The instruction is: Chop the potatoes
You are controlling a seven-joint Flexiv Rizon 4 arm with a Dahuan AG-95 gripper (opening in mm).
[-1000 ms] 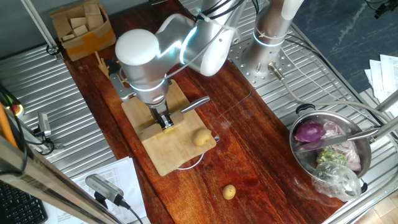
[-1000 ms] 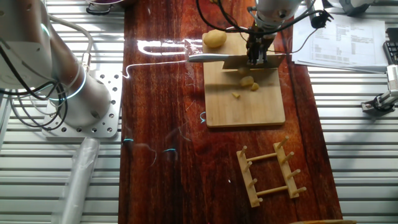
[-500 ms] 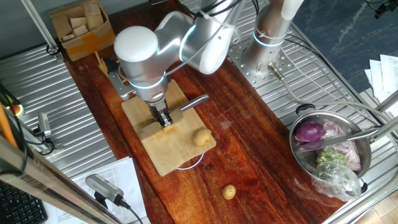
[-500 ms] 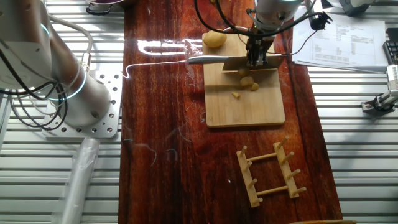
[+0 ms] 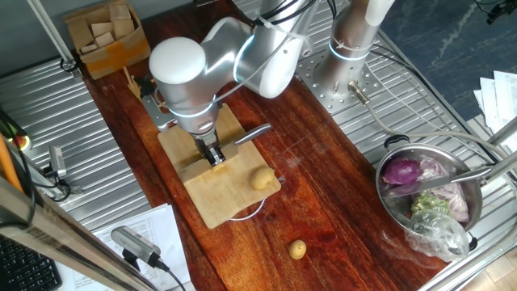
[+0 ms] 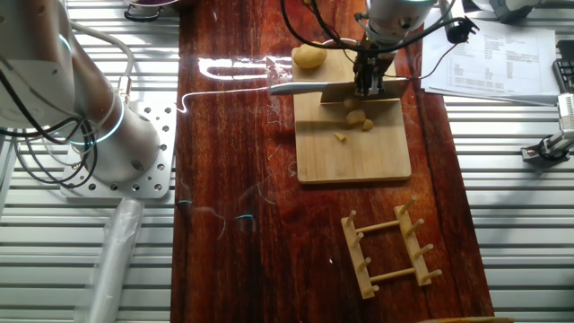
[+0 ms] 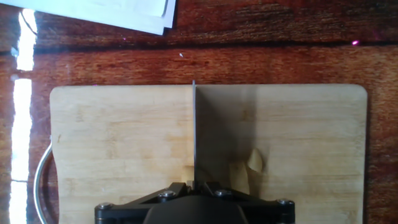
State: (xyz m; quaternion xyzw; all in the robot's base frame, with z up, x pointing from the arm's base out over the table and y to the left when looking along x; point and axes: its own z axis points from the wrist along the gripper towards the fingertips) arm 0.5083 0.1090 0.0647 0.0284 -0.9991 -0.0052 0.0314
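Note:
My gripper [image 5: 214,156] is shut on a knife [image 6: 323,87] and holds it blade-down over the far part of the wooden cutting board [image 6: 354,157]. In the hand view the blade [image 7: 194,130] shows edge-on as a thin line down the board [image 7: 112,143]. Pale cut potato pieces [image 7: 245,168] lie just right of the blade; they also show in the other fixed view [image 6: 357,116]. A whole potato [image 5: 261,178] sits at the board's edge, away from the blade. A smaller potato [image 5: 297,249] lies on the dark wooden table off the board.
A metal bowl [image 5: 477,210] at the right holds a purple onion [image 5: 401,171] and scraps. A wooden rack [image 6: 387,247] lies past the board's free end. A cardboard box [image 5: 105,36], papers [image 6: 502,58] and the arm's base [image 5: 347,48] stand around.
The arm has shifted only slightly above the board. The knife stays in the gripper at nearly the same place, and the potatoes have not moved.

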